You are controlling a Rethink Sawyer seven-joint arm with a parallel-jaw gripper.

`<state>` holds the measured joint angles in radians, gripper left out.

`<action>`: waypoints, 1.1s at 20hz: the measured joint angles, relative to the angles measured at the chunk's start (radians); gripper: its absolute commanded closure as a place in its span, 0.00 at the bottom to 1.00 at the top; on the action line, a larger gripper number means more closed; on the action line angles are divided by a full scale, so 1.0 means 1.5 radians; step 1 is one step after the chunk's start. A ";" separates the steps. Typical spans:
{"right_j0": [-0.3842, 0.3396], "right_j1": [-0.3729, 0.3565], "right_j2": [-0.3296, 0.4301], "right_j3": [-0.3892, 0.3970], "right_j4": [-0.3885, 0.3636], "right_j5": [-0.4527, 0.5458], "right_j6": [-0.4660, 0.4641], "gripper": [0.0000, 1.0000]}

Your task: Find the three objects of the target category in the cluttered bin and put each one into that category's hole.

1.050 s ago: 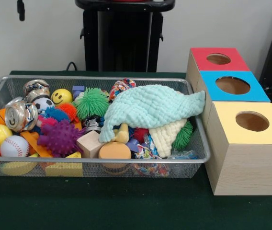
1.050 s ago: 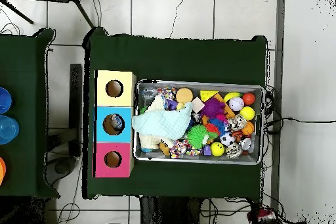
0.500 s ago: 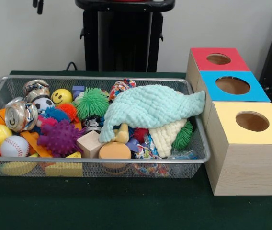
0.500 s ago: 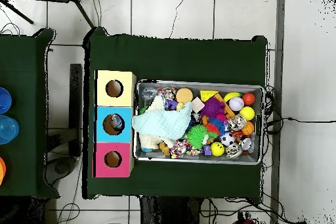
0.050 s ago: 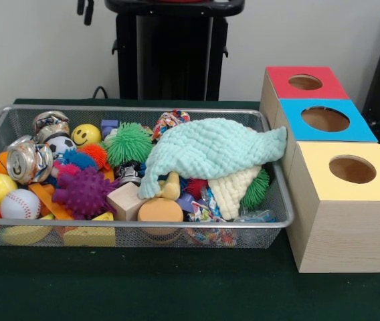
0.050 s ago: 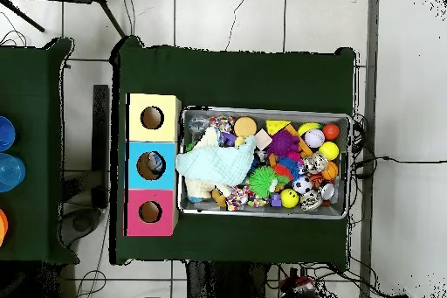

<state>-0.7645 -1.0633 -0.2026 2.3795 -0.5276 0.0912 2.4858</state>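
On the green-covered desk [image 5: 176, 294], before a pale wall, a wire-mesh bin [image 5: 130, 231] holds mixed toys under a mint cloth [image 5: 210, 148]. Three boxes stand beside it: red [image 5: 305, 81], blue [image 5: 325, 119], yellow [image 5: 352, 169], each with one hole. The pincer [image 5: 85, 8] shows at the top edge; it is open, but how wide cannot be told.

- In the front view, the wire bin [image 5: 270, 231] sits on the table [image 5: 176, 287], with 3 boxes [image 5: 340, 207] touching its right end, lined front to back.
- A cloth [image 5: 210, 150] lies on the toys at the bin's right.
- A can [image 5: 29, 160] and baseball [image 5: 20, 204] lie at its left.
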 measured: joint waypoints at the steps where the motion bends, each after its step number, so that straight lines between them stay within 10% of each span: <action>1: 0.013 0.012 -0.005 0.000 0.020 -0.004 0.000 0.00; 22: 0.133 0.104 -0.024 0.000 0.332 -0.004 0.000 0.00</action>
<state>-0.5653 -0.9078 -0.2387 2.3790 -0.0304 0.0851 2.4858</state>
